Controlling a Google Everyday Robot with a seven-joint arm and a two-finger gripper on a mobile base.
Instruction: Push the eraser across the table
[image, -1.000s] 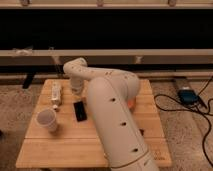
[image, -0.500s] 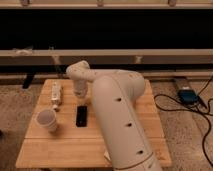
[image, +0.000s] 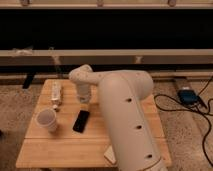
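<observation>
Robot's arm comes in from the near right and bends over the desk, w/ the gripper pointing down over the left-middle of the top. Jaws are pressed together, pinching nothing. The eraser lies flat on the desk just in front of the gripper, i.e. on its near side, long axis roughly front-to-back. Can't tell if the tip & the eraser's far end touch or sit just apart. A cup stands just left of the eraser, a white stick lies further back-left, and a pale block pokes out by the arm at the near edge. My read: the push is already under way, prob. not far along, since the eraser sits mid-desk w/ plenty of board ahead. Next move prob. needs the tip kept low against the far end, with a steady shove toward the near edge, kept centred so the eraser doesn't spin off toward the cup.
</observation>
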